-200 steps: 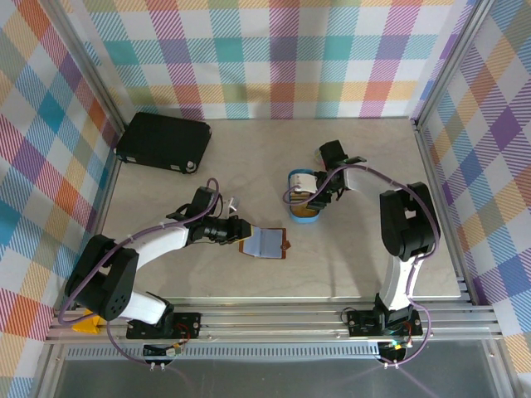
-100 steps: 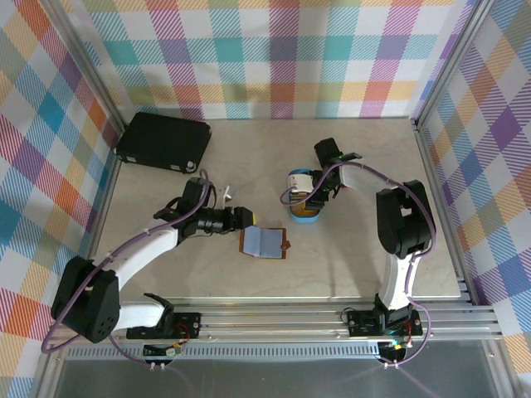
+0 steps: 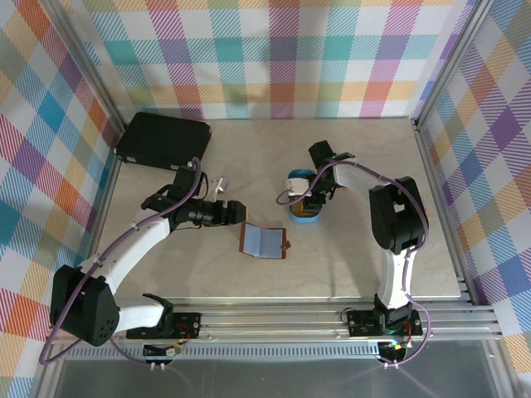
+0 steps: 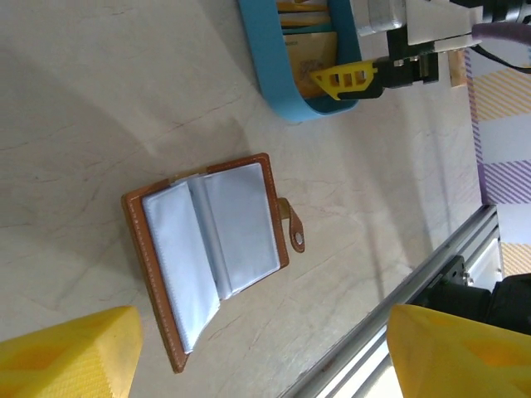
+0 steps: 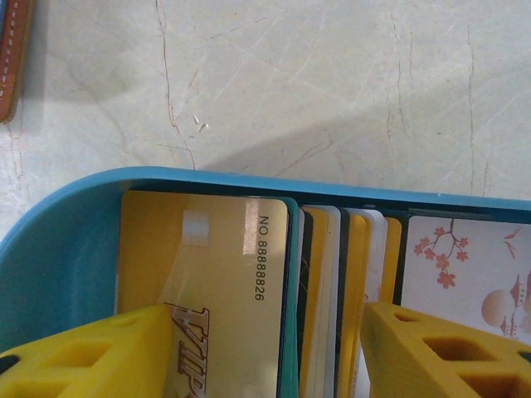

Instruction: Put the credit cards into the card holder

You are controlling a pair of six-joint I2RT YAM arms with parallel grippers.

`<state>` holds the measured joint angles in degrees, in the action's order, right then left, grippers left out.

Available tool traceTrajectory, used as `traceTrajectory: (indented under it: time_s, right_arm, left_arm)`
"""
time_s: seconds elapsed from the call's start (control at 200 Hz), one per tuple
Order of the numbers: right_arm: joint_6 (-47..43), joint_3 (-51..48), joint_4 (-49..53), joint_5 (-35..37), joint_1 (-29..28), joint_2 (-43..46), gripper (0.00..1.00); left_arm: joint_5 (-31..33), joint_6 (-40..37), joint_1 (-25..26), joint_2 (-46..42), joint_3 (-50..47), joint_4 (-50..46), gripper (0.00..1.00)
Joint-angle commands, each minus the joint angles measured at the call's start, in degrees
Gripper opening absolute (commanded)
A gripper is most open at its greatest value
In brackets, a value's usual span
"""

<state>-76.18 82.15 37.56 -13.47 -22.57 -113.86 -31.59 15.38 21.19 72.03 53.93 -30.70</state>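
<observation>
credit cards (image 5: 216, 265), lower ends off-frame

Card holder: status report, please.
Left tool open, beside open card holder. Right tool open, astride cards in blue tray. Nothing blocking the holder.

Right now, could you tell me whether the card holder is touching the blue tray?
Apart. The left wrist view shows a strip of bare table between the open card holder and the blue tray.

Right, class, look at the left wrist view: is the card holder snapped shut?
No, the card holder lies open on the table, its pale inside facing up and the snap tab loose.
</observation>
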Motion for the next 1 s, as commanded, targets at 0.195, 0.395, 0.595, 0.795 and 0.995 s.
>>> traceTrajectory:
  time_s: [0.195,0.395,0.595,0.795,0.995]
  right_arm:
    - [-1.75,1.7,2.37,0.19,-0.58,-2.42,0.56]
    - [-2.59,0.82,0.95,1.86,-0.55,-2.8,0.48]
    - [-2.13,0.92,-0.5,3.28,-0.55,-2.88,0.26]
    - [-2.04,0.56,-1.84,3.71,-0.66,-0.68,0.15]
    - [-2.31,-0.41,-2.77,3.98,-0.72,2.27,0.06]
  left_arm:
    - [-3.05,-2.52,-1.5,-1.1,-1.37,0.71,0.85]
    - [-2.4,-2.91,-1.5,-2.48,-2.47,1.61,0.87]
    - [-1.72,-4.28,-1.58,-2.31,-2.8,1.16,0.87]
    - [-1.98,-4.19,-1.58,-2.2,-2.79,1.43,0.87]
    - [-1.92,-4.13,-1.6,-2.11,-2.86,1.43,0.87]
